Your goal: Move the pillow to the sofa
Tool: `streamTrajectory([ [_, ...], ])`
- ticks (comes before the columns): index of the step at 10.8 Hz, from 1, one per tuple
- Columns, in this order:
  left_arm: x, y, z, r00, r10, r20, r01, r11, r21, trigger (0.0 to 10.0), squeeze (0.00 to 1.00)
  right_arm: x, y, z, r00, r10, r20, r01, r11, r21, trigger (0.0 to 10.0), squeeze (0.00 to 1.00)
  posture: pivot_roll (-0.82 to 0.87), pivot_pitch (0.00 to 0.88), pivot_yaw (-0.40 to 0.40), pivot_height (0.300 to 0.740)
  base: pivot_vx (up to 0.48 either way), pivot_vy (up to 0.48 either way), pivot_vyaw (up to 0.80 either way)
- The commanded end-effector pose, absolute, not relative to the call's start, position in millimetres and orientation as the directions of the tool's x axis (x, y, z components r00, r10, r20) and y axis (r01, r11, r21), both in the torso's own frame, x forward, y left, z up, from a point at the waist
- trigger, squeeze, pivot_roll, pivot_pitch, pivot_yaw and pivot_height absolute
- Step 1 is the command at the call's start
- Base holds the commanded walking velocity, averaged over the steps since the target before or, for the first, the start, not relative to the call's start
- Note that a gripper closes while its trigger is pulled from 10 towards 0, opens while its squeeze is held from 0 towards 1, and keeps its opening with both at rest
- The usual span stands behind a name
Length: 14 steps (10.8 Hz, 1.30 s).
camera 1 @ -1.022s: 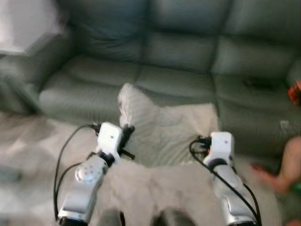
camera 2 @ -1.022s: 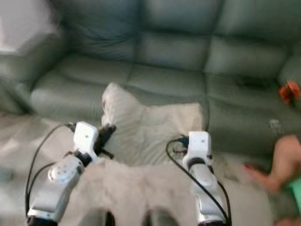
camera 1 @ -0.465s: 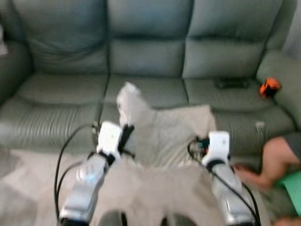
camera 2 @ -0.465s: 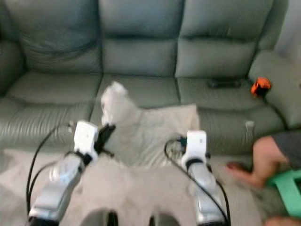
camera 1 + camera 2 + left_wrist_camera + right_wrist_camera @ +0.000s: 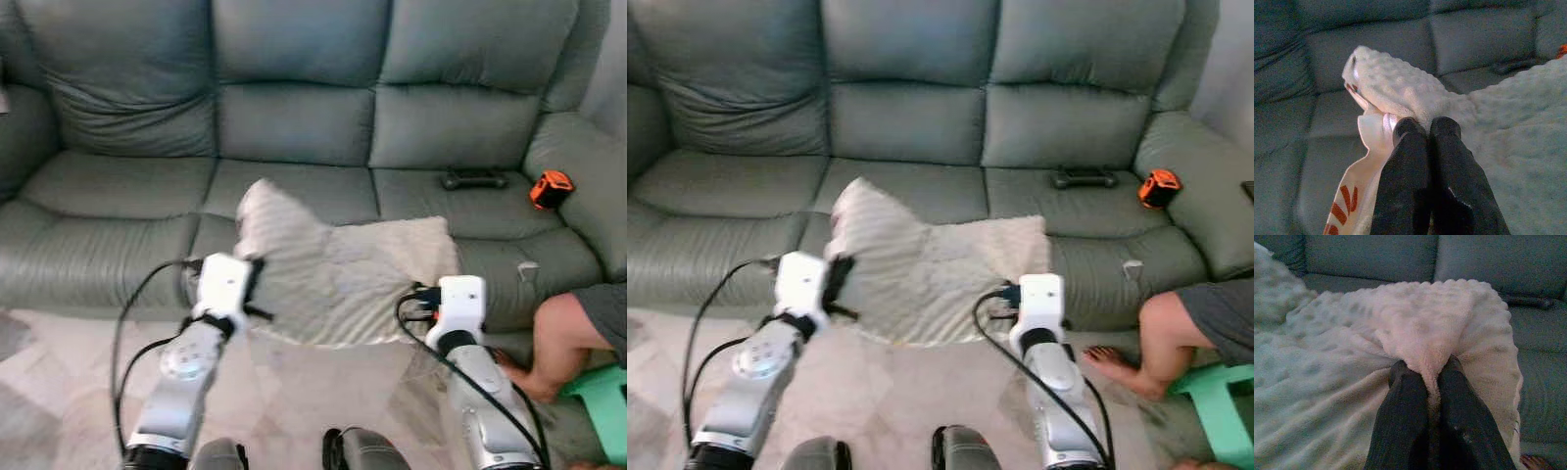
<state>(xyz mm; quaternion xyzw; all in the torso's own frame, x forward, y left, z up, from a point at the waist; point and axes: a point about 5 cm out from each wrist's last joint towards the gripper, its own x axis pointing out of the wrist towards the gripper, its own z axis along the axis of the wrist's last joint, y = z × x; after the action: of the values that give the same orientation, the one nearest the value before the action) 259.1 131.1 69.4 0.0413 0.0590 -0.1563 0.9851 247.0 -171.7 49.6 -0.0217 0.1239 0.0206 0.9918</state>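
In the left eye view the pillow (image 5: 338,279) hangs slack between the two arms, over the front edge of the sofa (image 5: 294,127) at its middle seat, sagging like a thin fleecy cover: light, limp and unbreakable, so it is best held by pinched edges near two corners. A small dark dumbbell (image 5: 474,179) and an orange object (image 5: 551,188) lie on the seat nearest the sofa's right arm. In the right eye view a person's leg (image 5: 1161,338) rests on the pale tiled floor (image 5: 911,392) by the sofa's right front corner. The left wrist view shows the left pincer (image 5: 1426,128) closed on a bunched fold beside a printed label. The right wrist view shows the right pincer (image 5: 1431,371) nipping a ridge of the nubbly fabric.
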Motion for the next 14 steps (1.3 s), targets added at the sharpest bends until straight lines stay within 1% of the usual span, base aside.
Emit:
streamTrajectory([
  [1,258.9,131.9,70.7,0.946,-0.304,-0.116,0.312,0.948,0.061,10.0,0.00,247.8,-173.5,57.6,0.978,0.030,-0.204,-0.041,0.998,-0.046,10.0,0.00,-0.05,0.091,-0.038,0.740,0.000,0.000,0.56],
  [2,258.0,131.2,71.1,0.942,-0.315,-0.114,0.323,0.944,0.060,10.0,0.00,246.7,-174.2,56.7,0.978,0.025,-0.207,-0.035,0.999,-0.041,10.0,0.00,-0.05,0.092,-0.037,0.740,0.000,0.000,0.47],
  [6,259.6,128.8,72.9,0.936,-0.339,-0.092,0.345,0.938,0.047,10.0,0.00,246.3,-173.5,56.3,0.978,0.019,-0.207,-0.025,0.999,-0.024,10.0,0.00,-0.05,0.094,-0.030,0.740,0.000,0.000,0.00],
  [8,257.5,126.9,73.3,0.929,-0.360,-0.089,0.365,0.930,0.041,10.0,0.00,245.1,-172.3,55.7,0.978,0.021,-0.209,-0.026,0.999,-0.020,10.0,0.00,-0.05,0.096,-0.026,0.740,0.319,0.000,0.00],
  [11,257.7,126.6,73.5,0.924,-0.372,-0.089,0.377,0.925,0.042,10.0,0.00,243.9,-171.1,55.0,0.977,0.023,-0.210,-0.026,1.000,-0.014,10.0,0.00,-0.05,0.098,-0.021,0.740,0.480,0.000,0.00],
  [14,257.2,125.7,73.1,0.921,-0.379,-0.091,0.384,0.922,0.041,10.0,0.00,242.9,-170.2,53.7,0.977,0.022,-0.213,-0.026,1.000,-0.012,10.0,0.00,-0.05,0.098,-0.022,0.740,0.359,0.000,0.00],
])
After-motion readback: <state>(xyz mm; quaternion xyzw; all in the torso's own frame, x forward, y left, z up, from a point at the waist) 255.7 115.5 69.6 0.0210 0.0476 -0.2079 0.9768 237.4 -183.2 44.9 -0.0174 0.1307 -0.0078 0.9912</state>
